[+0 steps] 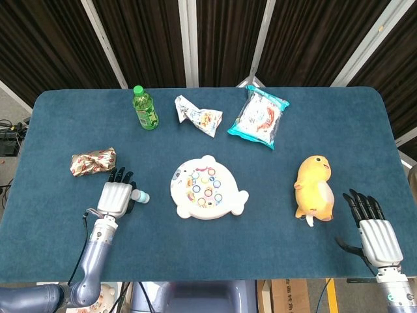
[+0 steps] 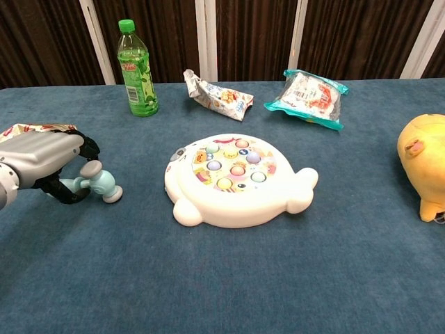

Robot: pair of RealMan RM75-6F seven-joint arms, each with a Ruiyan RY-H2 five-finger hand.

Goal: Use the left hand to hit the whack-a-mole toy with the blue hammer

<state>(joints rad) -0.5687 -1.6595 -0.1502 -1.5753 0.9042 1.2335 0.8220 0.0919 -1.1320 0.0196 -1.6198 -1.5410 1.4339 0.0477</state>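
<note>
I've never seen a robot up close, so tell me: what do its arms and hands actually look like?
Each robot hand has a silver-grey metal-looking back plate and slim black fingers: the left robot hand and the right robot hand. The forearms are smooth rounded silver-grey tubes. A thin dark cable loops beside the left wrist. No sleeves or readable markings show.

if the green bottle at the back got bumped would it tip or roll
The green bottle is tall, narrow and upright, so it would probably tip easily. Its round body suggests it would then roll on the table. It looks like plastic, so probably not fragile.
</note>
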